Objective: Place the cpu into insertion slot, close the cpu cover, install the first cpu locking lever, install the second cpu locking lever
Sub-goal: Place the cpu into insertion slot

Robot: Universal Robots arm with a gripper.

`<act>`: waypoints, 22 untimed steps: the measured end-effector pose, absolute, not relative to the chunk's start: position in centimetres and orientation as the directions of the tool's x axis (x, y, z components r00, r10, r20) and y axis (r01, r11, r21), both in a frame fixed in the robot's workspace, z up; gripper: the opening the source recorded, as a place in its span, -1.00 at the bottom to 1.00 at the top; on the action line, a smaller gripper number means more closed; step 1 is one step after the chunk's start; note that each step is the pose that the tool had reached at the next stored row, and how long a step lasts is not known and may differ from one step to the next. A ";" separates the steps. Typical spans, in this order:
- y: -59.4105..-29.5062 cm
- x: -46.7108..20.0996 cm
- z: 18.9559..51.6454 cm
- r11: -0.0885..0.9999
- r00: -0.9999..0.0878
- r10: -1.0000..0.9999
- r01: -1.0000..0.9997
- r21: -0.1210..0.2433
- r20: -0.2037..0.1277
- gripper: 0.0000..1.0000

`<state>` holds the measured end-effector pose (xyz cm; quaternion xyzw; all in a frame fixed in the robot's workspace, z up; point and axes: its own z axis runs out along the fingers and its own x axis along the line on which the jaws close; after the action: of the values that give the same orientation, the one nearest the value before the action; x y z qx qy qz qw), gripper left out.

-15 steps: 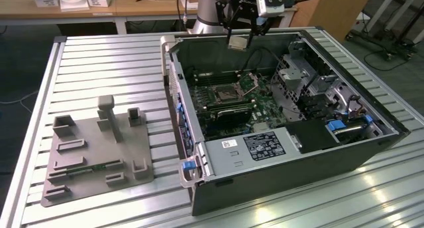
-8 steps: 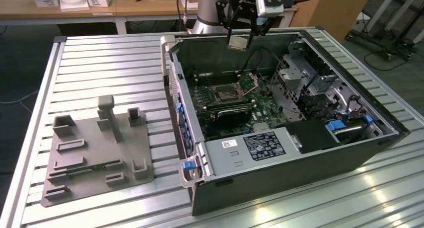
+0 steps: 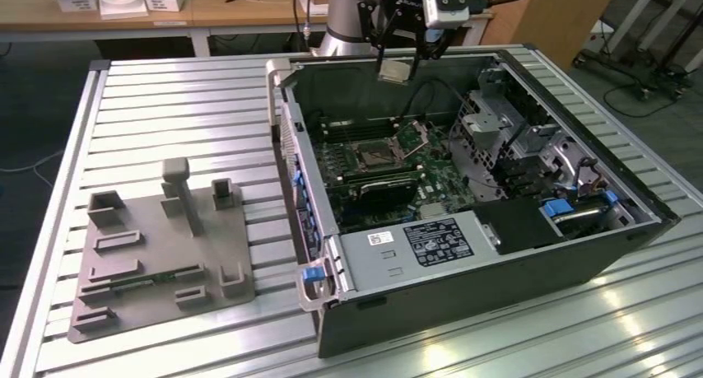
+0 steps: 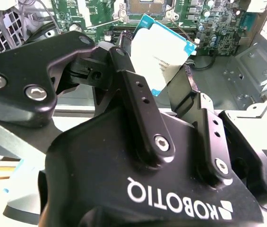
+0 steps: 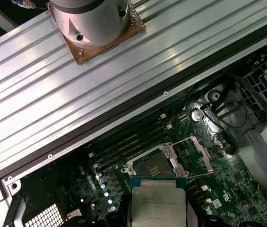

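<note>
the black gripper (image 3: 399, 63) is holding one cpu (image 4: 164, 49), its jaws pinching the chip's two opposite edges, up in the air over the far side of the open computer case (image 3: 495, 296). the chip is looking flat and square, pale silvery metal ringed by a teal border. below it one bare socket (image 5: 154, 165) is lying on the dark green motherboard, the thin metal cpu cover (image 5: 203, 152) standing swung open beside it. the case is sitting on a ribbed aluminium bench (image 3: 165, 106) near one grey moulded fixture (image 3: 160, 254)

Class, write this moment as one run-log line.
pincer: shut on cpu | cpu: held aloft, not in socket | socket: empty | cpu cover: raised open
</note>
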<state>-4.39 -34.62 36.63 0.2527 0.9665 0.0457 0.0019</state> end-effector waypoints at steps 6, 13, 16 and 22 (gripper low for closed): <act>-34.6 -4.4 36.6 0.859 -0.864 0.504 0.503 0.089 0.019 0.08; -34.6 -4.4 36.6 0.856 -0.860 0.510 0.509 0.089 0.019 0.08; -34.6 -4.4 36.6 0.855 -0.859 0.511 0.511 0.089 0.019 0.08; -34.6 -4.4 36.6 0.853 -0.857 0.515 0.514 0.089 0.019 0.08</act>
<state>-4.39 -34.62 36.63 0.2671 0.9626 0.0456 0.0026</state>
